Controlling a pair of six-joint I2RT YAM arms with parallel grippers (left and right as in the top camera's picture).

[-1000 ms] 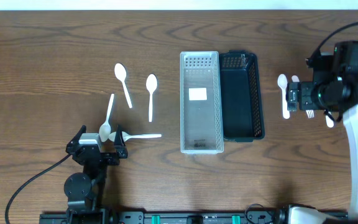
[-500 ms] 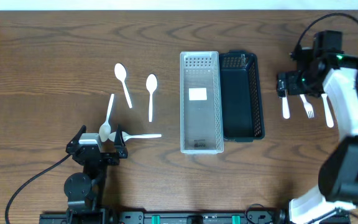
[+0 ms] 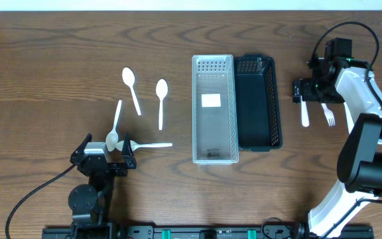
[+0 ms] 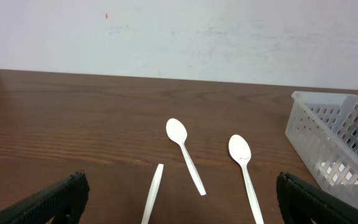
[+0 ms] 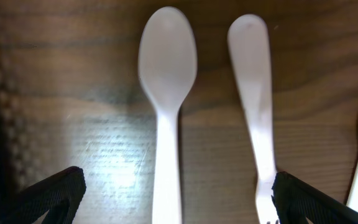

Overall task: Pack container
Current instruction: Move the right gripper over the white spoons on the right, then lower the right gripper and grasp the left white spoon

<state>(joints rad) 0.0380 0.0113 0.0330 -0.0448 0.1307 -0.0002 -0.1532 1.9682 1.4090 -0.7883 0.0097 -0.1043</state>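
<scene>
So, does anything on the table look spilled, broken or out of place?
Nothing stands out. The white basket and black basket lie straight, side by side, and the spoons and fork lie flat on the table.

- Desk [image 3: 58, 40], far strip: bare wood across the full width, open passage.
- Centre: white basket [image 3: 213, 109] and black basket [image 3: 257, 103], touching, no gap between; both open-topped.
- Left: far pair of spoons [image 3: 162, 99], well spaced, and near pair of spoons [image 3: 148, 145], touching at their bowls, with bare wood between them and the white basket.
- Right: white spoon [image 3: 304, 114] and fork [image 3: 329, 117], parallel, with a narrow gap; a slim bare strip separates them from the black basket. The right gripper [image 3: 318, 89] hangs over their far ends.
</scene>
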